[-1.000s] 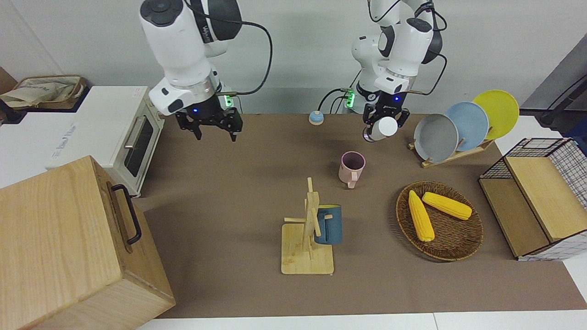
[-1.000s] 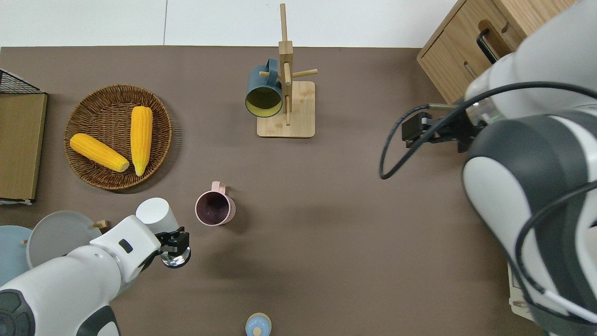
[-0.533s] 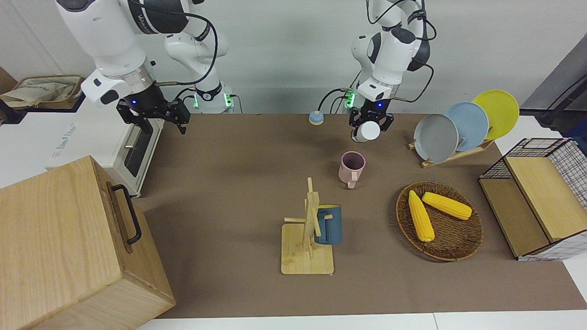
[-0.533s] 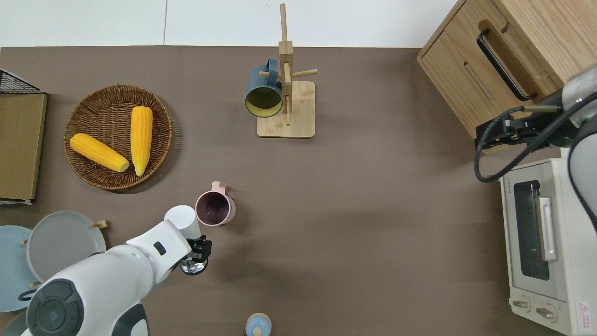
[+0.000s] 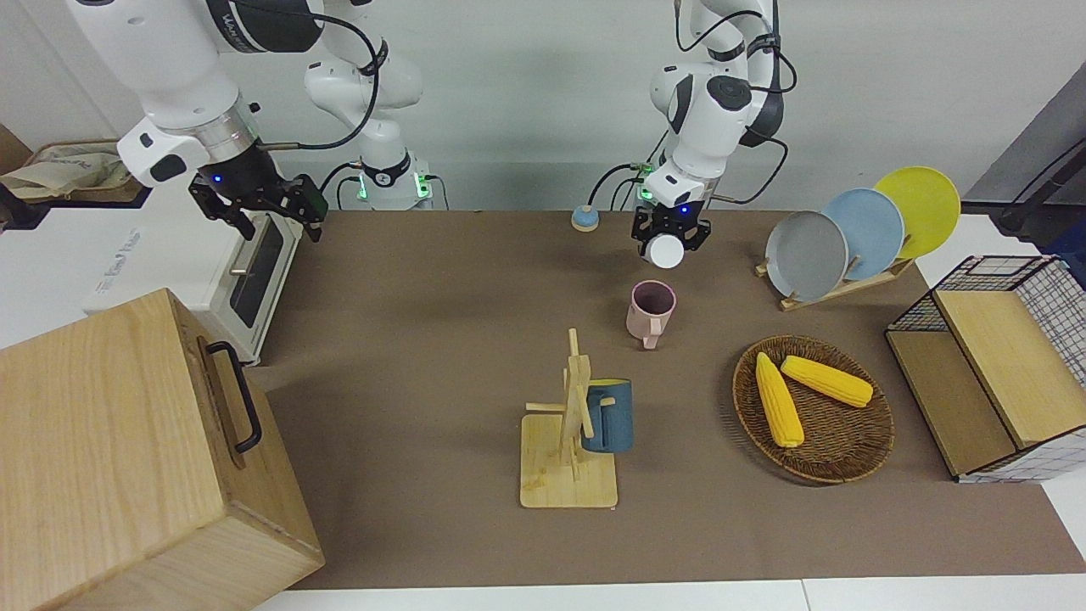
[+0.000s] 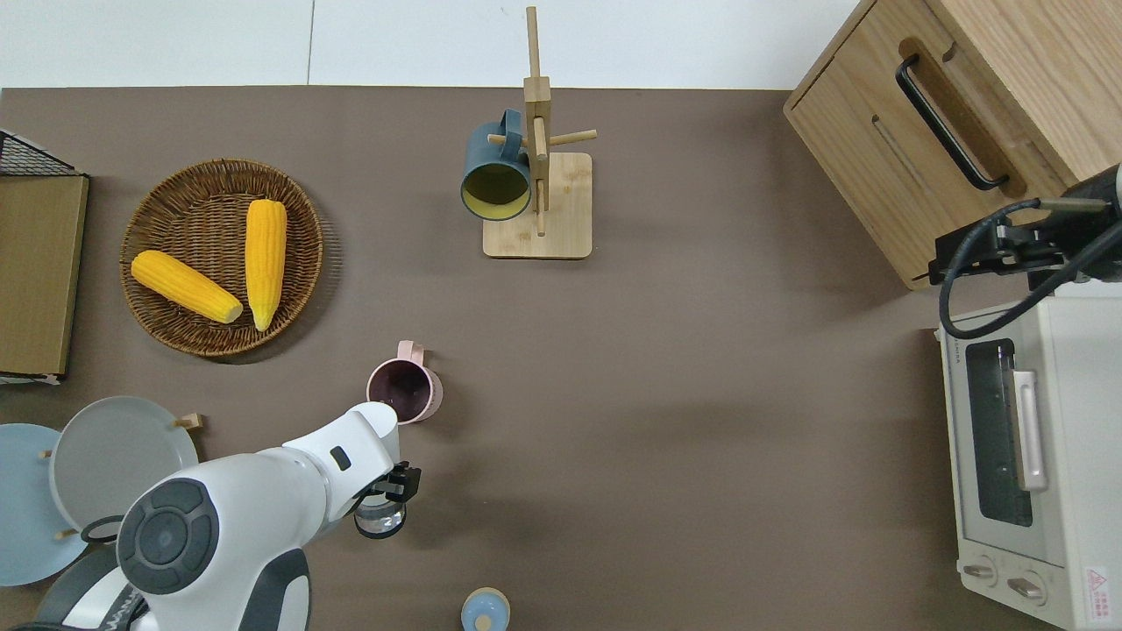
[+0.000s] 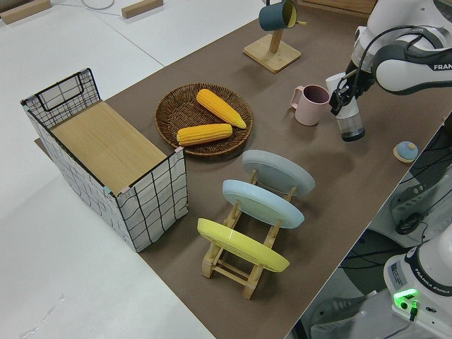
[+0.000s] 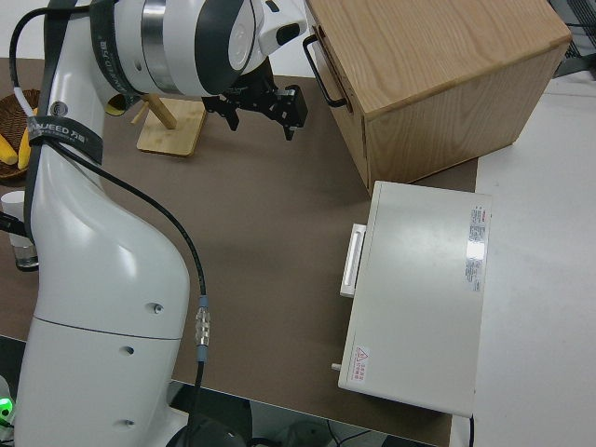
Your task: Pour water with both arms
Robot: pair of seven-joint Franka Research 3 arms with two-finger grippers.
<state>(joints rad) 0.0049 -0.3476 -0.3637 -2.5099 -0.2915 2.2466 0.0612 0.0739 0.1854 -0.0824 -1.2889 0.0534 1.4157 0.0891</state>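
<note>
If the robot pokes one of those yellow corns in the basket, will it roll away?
The corn cobs are round and long, so a sideways poke would probably make one roll. It likely wouldn't go far: the wicker basket has a raised rim and a rough weave that should stop it. The second cob lies close beside it and could also block it.

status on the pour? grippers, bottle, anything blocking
Left gripper shut on white-capped bottle, tilted beside pink mug. Right gripper open, empty, by toaster oven. Nothing blocking.

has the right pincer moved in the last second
Yes. In the front view the right pincer has swung away from the table's middle toward the white toaster oven, and now hangs over the oven's edge nearest the wooden cabinet.
</note>
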